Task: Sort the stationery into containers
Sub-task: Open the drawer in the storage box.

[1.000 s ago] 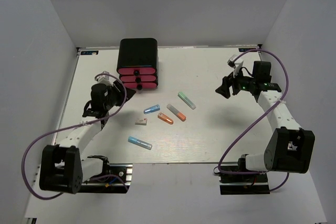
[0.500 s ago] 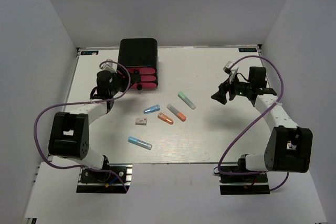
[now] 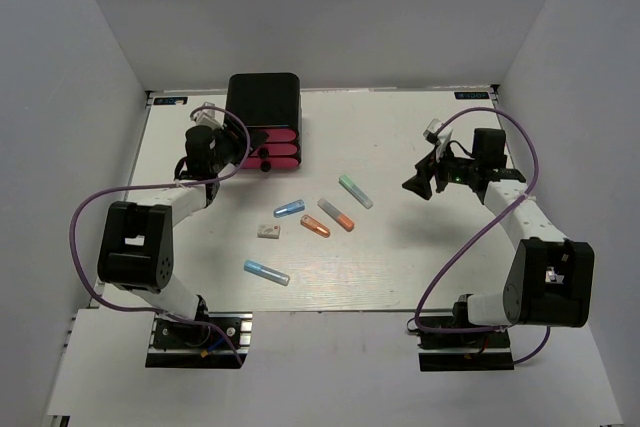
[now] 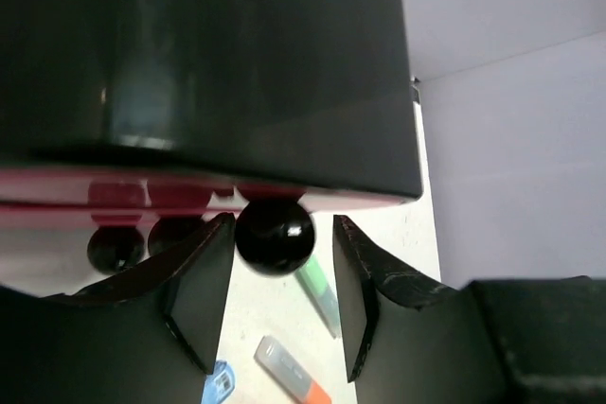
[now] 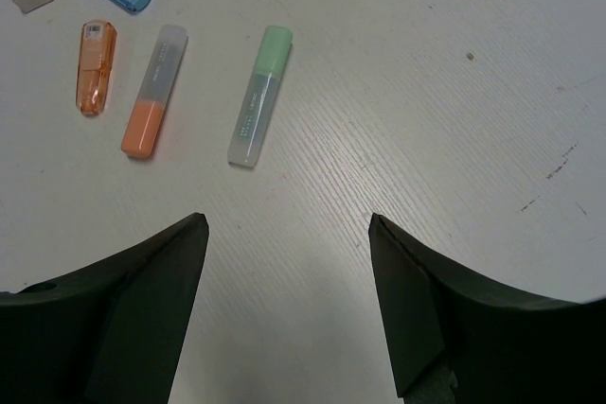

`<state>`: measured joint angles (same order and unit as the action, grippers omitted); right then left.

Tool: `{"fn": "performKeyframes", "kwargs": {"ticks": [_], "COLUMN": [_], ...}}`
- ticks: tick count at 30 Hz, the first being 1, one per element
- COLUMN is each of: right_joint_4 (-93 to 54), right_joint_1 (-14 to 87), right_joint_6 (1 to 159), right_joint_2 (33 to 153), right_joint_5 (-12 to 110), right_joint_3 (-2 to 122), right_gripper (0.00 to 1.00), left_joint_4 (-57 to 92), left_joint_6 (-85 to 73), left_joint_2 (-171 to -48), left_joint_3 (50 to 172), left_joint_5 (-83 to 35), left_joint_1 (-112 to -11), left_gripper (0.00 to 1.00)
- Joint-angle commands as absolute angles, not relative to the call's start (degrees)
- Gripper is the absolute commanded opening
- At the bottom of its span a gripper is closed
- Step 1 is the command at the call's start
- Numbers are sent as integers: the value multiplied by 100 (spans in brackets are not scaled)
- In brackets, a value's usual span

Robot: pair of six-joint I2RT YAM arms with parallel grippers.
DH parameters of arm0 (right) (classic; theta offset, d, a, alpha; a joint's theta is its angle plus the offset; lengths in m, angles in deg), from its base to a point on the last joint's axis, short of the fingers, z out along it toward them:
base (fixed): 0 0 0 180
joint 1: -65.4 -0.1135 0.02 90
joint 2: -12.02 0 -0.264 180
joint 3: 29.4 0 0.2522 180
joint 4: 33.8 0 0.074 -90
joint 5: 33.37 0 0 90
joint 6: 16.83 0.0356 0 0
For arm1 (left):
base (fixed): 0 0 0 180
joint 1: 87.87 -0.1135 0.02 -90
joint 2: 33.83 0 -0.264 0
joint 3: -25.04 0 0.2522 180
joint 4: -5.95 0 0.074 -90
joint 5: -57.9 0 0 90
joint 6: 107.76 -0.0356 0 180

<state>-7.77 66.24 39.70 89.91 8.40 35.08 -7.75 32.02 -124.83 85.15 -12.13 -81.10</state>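
Observation:
The black box (image 3: pixel 264 97) with three pink-red drawers (image 3: pixel 262 142) stands at the back of the table. My left gripper (image 3: pixel 240 149) is at the drawer fronts. In the left wrist view it (image 4: pixel 275 243) is open, with one black knob (image 4: pixel 275 236) between its fingers (image 4: pixel 204 290). On the table lie the blue pen (image 3: pixel 288 209), orange pen (image 3: pixel 315 226), orange-grey pen (image 3: pixel 336 214), green-grey pen (image 3: pixel 355 191), light blue pen (image 3: pixel 266 272) and white block (image 3: pixel 267 232). My right gripper (image 3: pixel 415 182) is open and empty, right of the green-grey pen (image 5: pixel 259 96).
Two more knobs (image 4: pixel 115 248) show left of the one between my left fingers. Grey walls close the table on three sides. The white table (image 3: pixel 440 247) has bare surface under my right gripper (image 5: pixel 286 219).
My left gripper has moved from the open table to the drawer fronts. My right gripper has shifted slightly left and down.

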Motion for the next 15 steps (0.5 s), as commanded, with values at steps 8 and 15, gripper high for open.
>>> {"fn": "performKeyframes", "kwargs": {"ticks": [8,15], "right_joint_4": [-853,-572], "right_joint_1": [6575,6549], "right_joint_6": [3731,3178], "right_joint_2": [8990,8946], "right_joint_5": [680,697], "right_joint_3": [3411,3411], "right_gripper": [73,71], "left_joint_4": [-595,-525], "left_joint_6": [3076,2953], "left_joint_2": [-12567,-12068], "left_joint_3": [8934,8478], "left_joint_5": [-1364,-1101], "left_joint_1": [-8093,-8093], "left_gripper": [26,12]}}
